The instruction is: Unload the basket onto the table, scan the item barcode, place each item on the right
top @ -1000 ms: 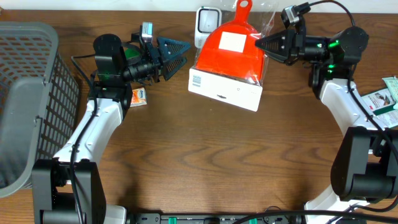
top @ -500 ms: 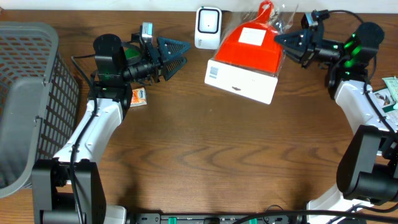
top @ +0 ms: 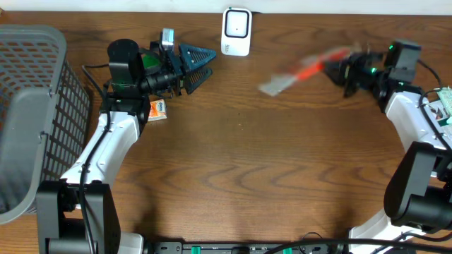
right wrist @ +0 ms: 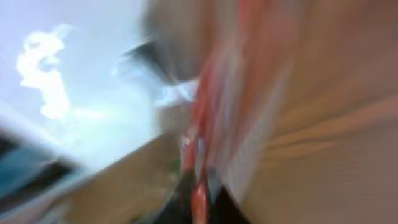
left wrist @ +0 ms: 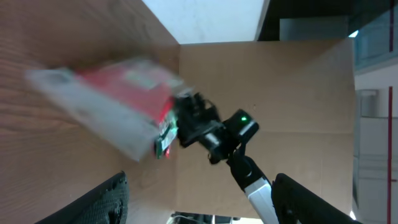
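the right claw (top: 339,69) is clamped narrow on the red-and-white package (top: 300,73), held blurred to the right of the far scanner (top: 236,32). presenting is judged in hand; next the barcode must be turned to the scanner. the left claw (top: 203,61) is spread wide, empty. the package's broad face is shown only by the left wrist view.

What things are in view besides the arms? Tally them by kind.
Grey wire basket: 1
White scanner: 1
Red-and-white package, blurred, held in the right gripper: 1
Small orange packet: 1
Green-and-white packets, cut off at the edge: 2
Total: 6
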Robot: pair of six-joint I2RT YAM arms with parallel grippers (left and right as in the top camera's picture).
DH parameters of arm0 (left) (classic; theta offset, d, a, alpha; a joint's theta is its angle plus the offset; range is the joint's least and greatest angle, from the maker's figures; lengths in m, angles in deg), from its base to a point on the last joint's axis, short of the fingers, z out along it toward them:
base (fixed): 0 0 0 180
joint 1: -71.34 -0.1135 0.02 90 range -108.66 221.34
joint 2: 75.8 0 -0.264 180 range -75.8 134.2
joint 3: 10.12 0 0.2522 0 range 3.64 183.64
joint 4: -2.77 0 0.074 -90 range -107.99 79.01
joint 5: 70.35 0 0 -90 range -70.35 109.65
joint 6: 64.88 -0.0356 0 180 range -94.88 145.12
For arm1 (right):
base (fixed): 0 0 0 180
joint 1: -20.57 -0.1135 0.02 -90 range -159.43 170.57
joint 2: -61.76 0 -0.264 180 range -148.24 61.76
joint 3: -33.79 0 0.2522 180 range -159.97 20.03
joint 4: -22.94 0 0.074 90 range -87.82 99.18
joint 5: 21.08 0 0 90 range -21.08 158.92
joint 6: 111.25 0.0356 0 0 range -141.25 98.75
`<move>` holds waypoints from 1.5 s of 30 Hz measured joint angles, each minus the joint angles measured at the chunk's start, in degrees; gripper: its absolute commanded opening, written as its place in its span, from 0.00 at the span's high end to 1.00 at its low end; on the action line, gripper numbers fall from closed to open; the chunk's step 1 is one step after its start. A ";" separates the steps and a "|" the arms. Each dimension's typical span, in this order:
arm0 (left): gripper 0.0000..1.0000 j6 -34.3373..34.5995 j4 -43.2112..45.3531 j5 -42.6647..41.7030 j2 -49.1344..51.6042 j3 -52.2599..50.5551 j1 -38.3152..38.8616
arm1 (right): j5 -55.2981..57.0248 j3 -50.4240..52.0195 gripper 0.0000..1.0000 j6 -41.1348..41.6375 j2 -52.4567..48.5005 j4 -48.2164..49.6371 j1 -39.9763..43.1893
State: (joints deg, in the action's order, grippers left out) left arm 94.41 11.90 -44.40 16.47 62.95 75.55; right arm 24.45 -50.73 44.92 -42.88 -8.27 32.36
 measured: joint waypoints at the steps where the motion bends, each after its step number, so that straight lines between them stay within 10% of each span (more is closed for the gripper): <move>1: 0.27 -0.39 -0.22 0.02 0.00 0.00 0.00 | 4.98 0.00 0.99 -3.98 0.02 -3.52 -0.07; 17: 0.27 -2.89 -0.39 -0.02 0.00 0.00 0.00 | 26.03 -2.16 0.98 -36.81 0.00 -17.09 -2.36; 45: 0.27 -8.55 -7.08 0.15 0.00 0.00 0.00 | -14.95 -3.45 0.98 -20.04 0.00 -0.52 -4.04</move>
State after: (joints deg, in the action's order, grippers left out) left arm 85.87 4.82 -44.25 16.47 62.95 75.55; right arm 9.50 -54.18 24.88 -42.88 -8.79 28.32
